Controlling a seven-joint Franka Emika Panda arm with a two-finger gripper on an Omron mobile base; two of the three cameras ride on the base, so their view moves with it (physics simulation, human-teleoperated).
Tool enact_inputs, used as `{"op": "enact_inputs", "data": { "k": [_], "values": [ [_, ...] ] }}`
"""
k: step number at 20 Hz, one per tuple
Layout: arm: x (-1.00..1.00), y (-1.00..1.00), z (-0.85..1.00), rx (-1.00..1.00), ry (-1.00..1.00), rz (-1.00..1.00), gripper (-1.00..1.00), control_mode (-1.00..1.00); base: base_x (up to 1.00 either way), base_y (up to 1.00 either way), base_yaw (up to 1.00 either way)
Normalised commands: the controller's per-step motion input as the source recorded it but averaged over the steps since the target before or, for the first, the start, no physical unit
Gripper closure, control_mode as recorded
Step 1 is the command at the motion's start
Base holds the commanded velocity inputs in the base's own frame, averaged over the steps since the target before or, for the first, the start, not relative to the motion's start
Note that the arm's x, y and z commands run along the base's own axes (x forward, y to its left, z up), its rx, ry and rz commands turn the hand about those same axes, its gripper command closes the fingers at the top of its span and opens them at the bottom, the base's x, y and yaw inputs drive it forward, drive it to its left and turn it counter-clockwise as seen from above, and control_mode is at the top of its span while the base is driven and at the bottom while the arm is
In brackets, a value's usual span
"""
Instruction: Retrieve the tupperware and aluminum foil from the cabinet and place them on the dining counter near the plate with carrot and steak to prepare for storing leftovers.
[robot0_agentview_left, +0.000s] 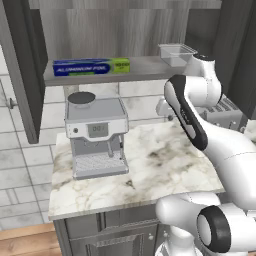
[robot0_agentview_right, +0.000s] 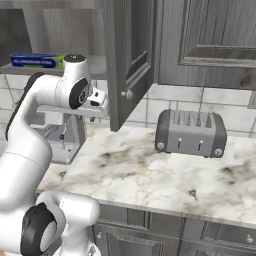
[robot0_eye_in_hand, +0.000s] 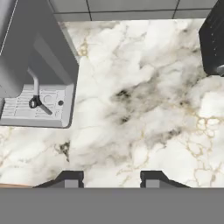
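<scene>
Claw (robot0_eye_in_hand: 111, 177) is pointing down at the marbled surface (robot0_eye_in_hand: 144, 109) with a gap between its tips and nothing in it. Above the claw, on the open cabinet's shelf (robot0_agentview_left: 145, 67), sit the foil (robot0_agentview_left: 91, 66) and the tupperware (robot0_agentview_left: 176, 54) — well apart. Coffee machine (robot0_agentview_left: 96, 135) off to its left, toaster (robot0_agentview_right: 191, 132) to its right.

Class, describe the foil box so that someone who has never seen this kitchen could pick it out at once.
Find the open wall cabinet above the marbled counter that carries the coffee machine. On its grey shelf, straight above the machine, the foil box lies lengthwise. It is long, slim and blue with a lime-green right end, unlike the clear squat tupperware further right.
</scene>
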Motion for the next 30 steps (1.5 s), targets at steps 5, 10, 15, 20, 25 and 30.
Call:
{"op": "enact_inputs", "data": {
  "k": [5,10,15,20,25,30],
  "values": [
    [-0.21,0.0,0.08,0.0,-0.29,0.0,-1.0,-1.0,0.0,0.0,0.0],
    [-0.2,0.0,0.4,0.0,-0.53,0.0,-1.0,-1.0,0.0,0.0,0.0],
    [-0.01,0.0,0.68,0.0,-0.48,0.0,-1.0,-1.0,0.0,0.0,0.0],
    [0.07,-0.01,0.83,0.01,-0.23,0.0,-1.0,-1.0,0.0,0.0,0.0],
    [0.2,-0.01,0.77,0.0,0.0,0.0,-1.0,-1.0,0.0,0.0,0.0],
    [0.29,-0.05,0.66,0.0,0.0,-0.01,-1.0,-1.0,0.0,0.0,0.0]
  ]
}}
